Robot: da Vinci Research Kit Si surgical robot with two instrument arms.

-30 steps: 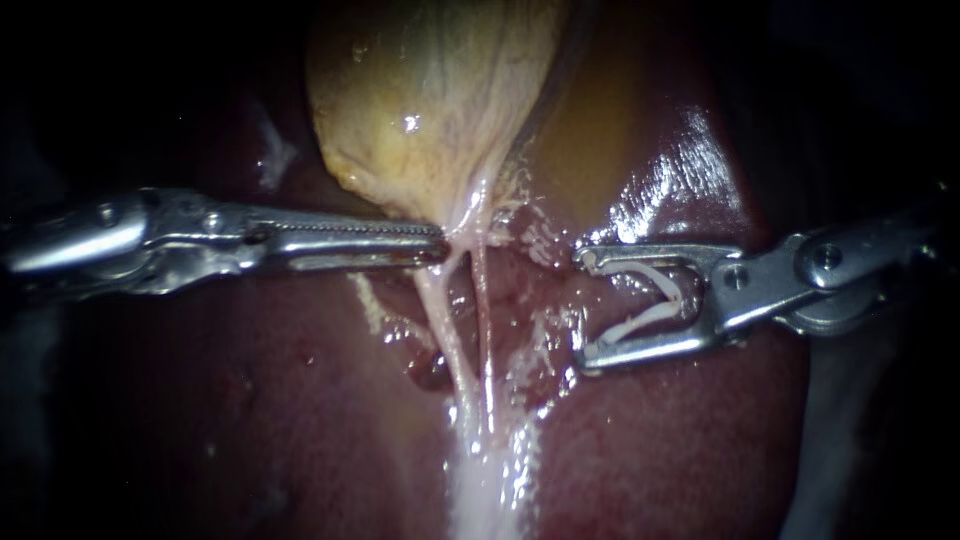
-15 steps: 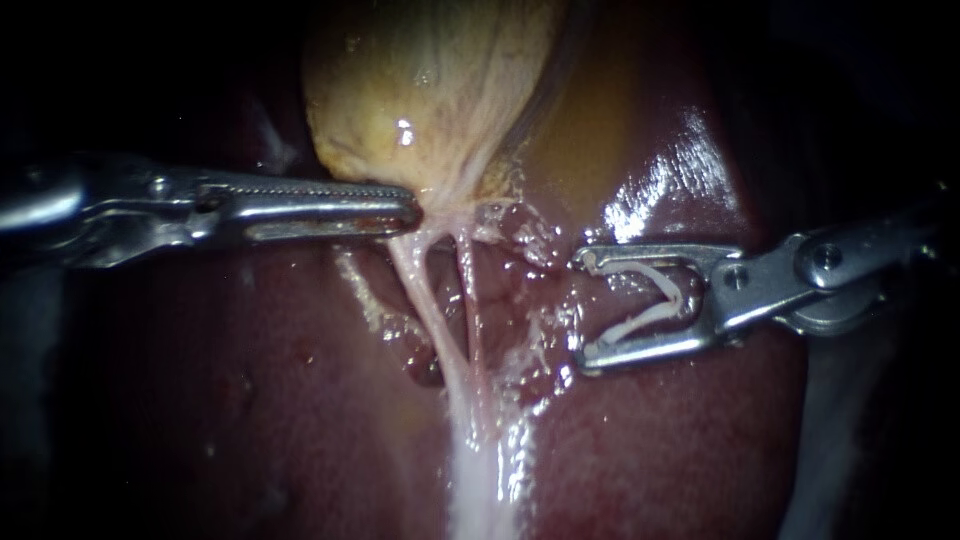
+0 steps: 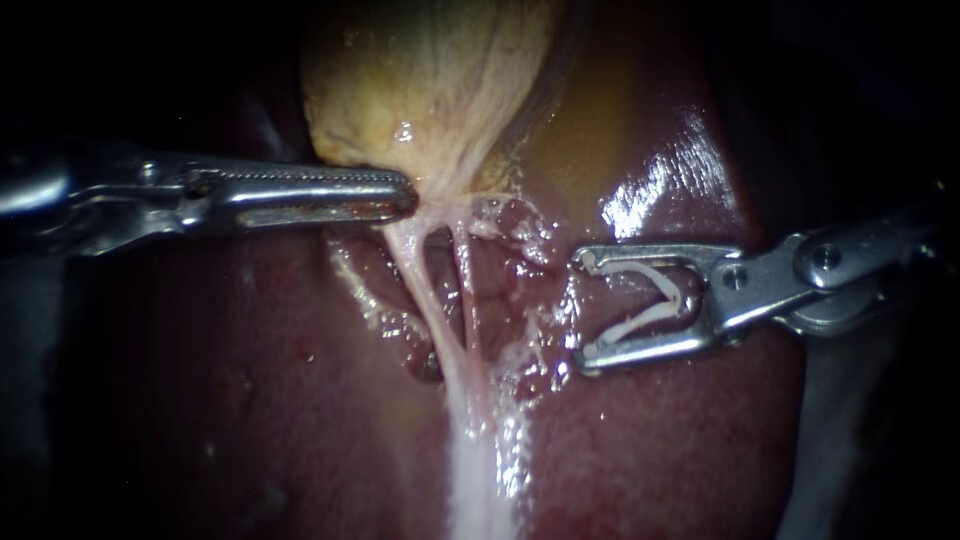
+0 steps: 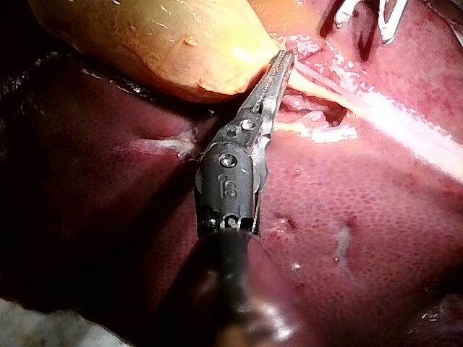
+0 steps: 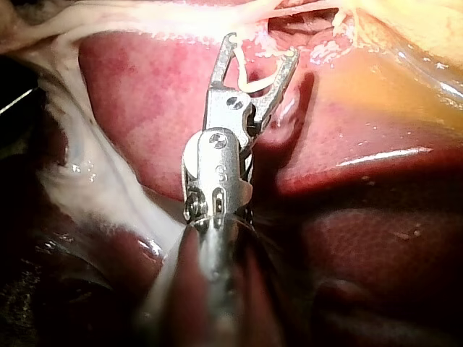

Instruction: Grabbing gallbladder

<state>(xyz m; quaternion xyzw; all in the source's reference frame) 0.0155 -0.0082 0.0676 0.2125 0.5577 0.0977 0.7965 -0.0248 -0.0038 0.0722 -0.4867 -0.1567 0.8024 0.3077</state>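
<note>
The gallbladder (image 3: 430,90) lies pale against the liver (image 3: 680,450). Its narrow lower end is clenched in the pincer of the left instrument (image 3: 405,195), with the jaws lying together on the tissue. For a sound hold, the bite should be judged deep enough before any traction is added. The pull is best directed away from the two tubes (image 3: 428,300), which are stretched taut just below the tip and could be torn. The right instrument (image 3: 585,305) is seen apart, on the far side of the tubes. Its pincer is spread wide around a white clip (image 3: 645,320) seated between the jaws, and nothing is obstructed by it.
</note>
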